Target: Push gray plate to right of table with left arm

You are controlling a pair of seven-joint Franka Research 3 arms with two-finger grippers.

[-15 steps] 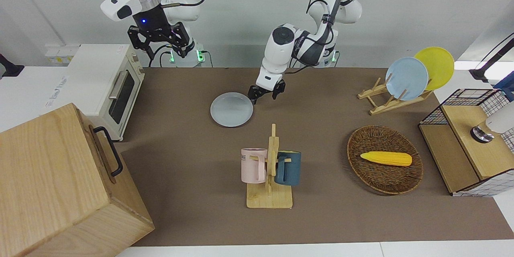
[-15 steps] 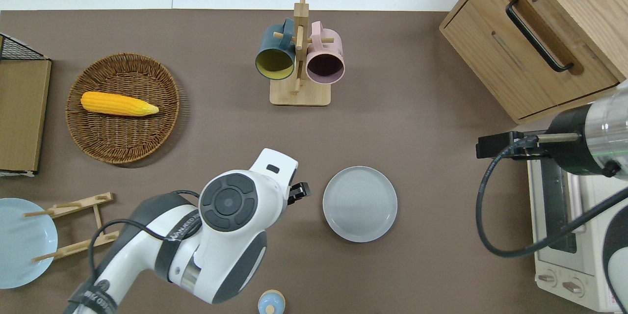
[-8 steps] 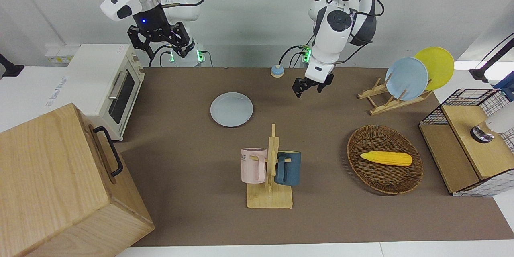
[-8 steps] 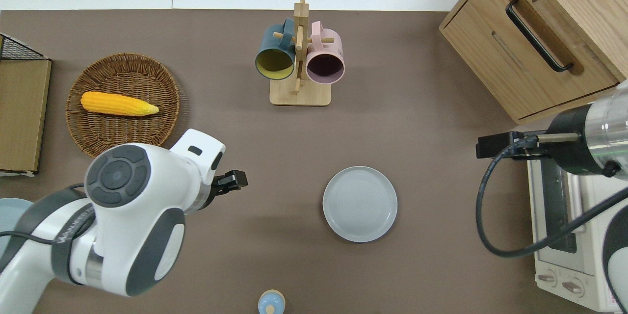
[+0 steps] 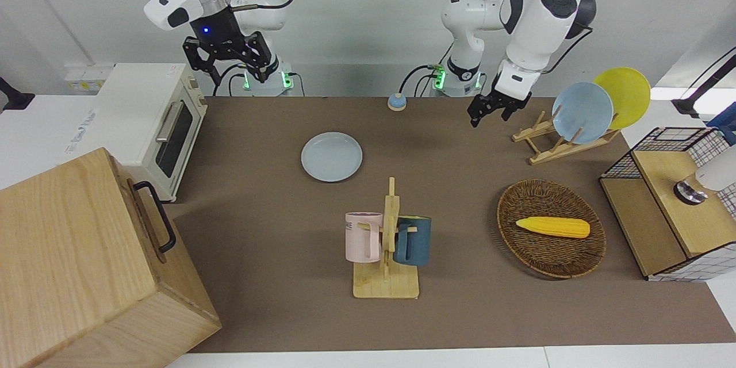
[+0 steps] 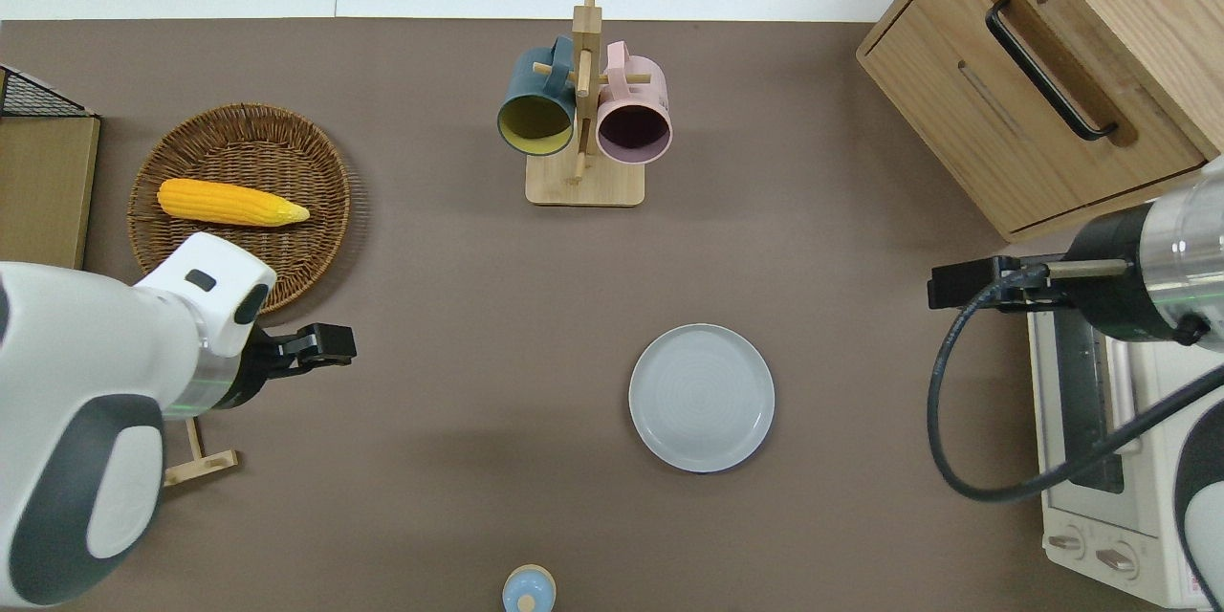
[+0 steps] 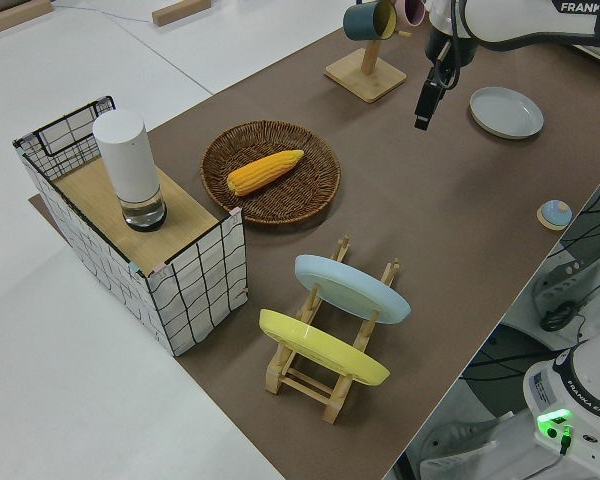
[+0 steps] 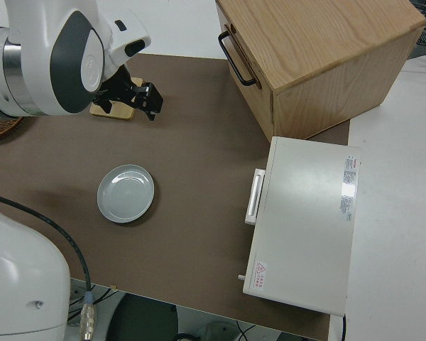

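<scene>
Plates: three; gray plate (image 6: 701,397) flat on table (image 6: 459,516), mid-table, two racked.
Mugs: two.
Left gripper (image 6: 325,344): empty, wide open, over bare table.
Right arm: parked.
Left side and front views only: white cylinder (image 7: 128,168).

We read "FRANKA" on the left arm (image 7: 540,20) in the left side view; the pink mug (image 5: 363,237) bears dark letters too small to read.
</scene>
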